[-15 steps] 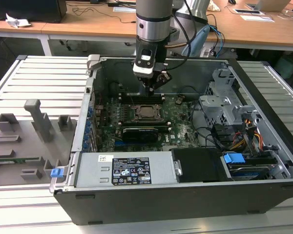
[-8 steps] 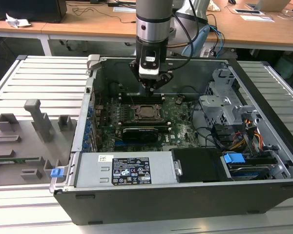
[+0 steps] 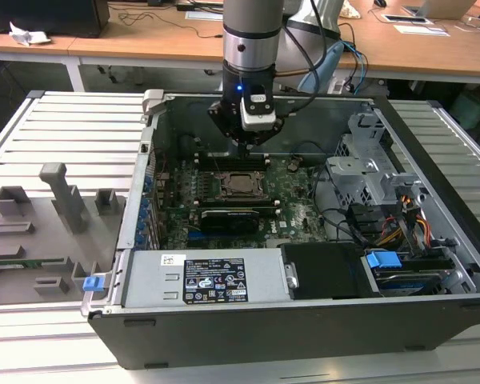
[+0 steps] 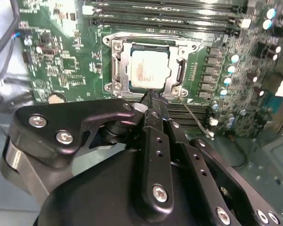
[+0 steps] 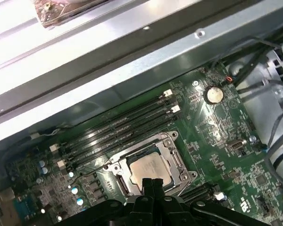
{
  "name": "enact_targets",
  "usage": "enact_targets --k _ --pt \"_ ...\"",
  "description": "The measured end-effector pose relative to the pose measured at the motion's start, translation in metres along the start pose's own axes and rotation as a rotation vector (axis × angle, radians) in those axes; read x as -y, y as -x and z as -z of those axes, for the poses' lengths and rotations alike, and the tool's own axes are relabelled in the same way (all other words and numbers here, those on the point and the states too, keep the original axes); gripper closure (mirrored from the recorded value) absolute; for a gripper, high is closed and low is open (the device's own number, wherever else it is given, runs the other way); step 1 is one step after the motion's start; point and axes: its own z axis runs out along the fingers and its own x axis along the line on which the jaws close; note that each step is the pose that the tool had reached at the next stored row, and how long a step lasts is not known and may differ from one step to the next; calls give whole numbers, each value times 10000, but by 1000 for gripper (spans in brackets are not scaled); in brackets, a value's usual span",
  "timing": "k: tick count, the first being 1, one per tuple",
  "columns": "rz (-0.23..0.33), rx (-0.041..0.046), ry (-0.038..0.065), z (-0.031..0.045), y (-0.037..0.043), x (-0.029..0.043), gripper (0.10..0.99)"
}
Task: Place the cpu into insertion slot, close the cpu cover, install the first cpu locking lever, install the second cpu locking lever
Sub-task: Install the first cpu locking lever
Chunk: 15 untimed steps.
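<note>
In the second wrist view, the gripper (image 4: 150,97) covers a big part of the green board (image 4: 61,61). Its tips hide one edge of the cpu cover (image 4: 117,63). In the first wrist view, the gripper is cut off by the picture's edge and hides one side of the cpu (image 5: 148,165). In the exterior view, the arm (image 3: 252,32) is cut off too, and the cpu cover is small but can be made out.

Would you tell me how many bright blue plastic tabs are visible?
2. One blue tab is at the near corner of the case on the exterior view's left; a second blue tab is on the drive bay at that view's right. Others may be hidden.
</note>
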Motion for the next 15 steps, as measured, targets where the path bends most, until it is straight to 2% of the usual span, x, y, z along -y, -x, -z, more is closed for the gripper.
enact_targets --k 7,12,15 --pt "1614 -59 26 0 0 0 980" --pt "3244 -120 54 0 0 0 980" --pt "3843 -141 64 0 0 0 980"
